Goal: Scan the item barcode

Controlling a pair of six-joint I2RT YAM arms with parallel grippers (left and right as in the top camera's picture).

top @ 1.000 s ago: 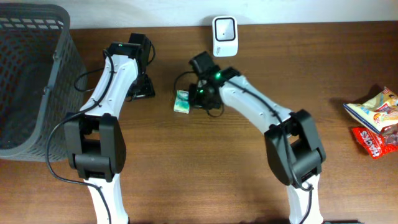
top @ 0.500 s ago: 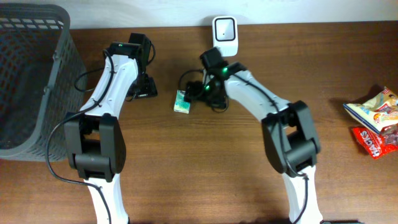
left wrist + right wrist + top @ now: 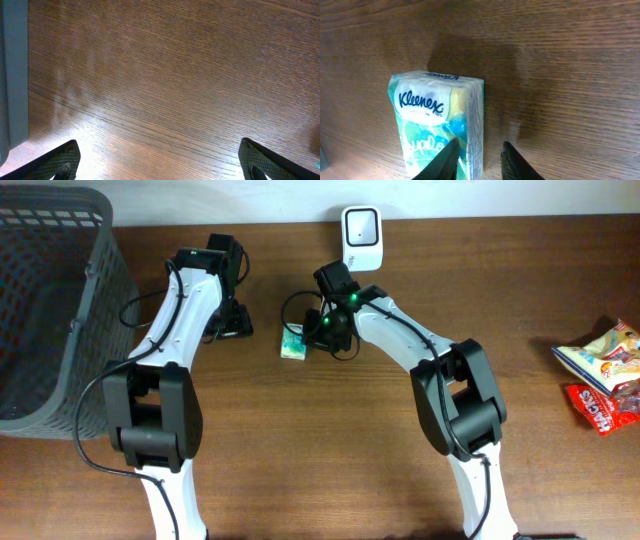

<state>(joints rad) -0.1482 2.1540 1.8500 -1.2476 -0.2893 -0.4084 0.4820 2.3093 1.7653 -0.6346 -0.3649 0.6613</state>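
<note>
Surface of brown grained wood [image 3: 300,460] carries everything. At its left end stands a dark grey plastic mesh basket [image 3: 100,290], probably there to take goods once scanned. Crinkly red and yellow snack packets [image 3: 600,375] lie at the far right edge, well apart from the work. At the back edge stands a small white barcode scanner [image 3: 360,235], facing forward so an item can be shown to it. The teal and white Kleenex tissue pack [image 3: 437,125] lies flat on the wood, label up, near the scanner but to its left — not yet presented. Over it sits the right claw [image 3: 477,162], jaws narrowly apart astride the pack's long side edge; whether they pinch it I cannot tell. Nearby the left claw [image 3: 160,162] hangs released over bare wood — nothing between its jaws.
</note>
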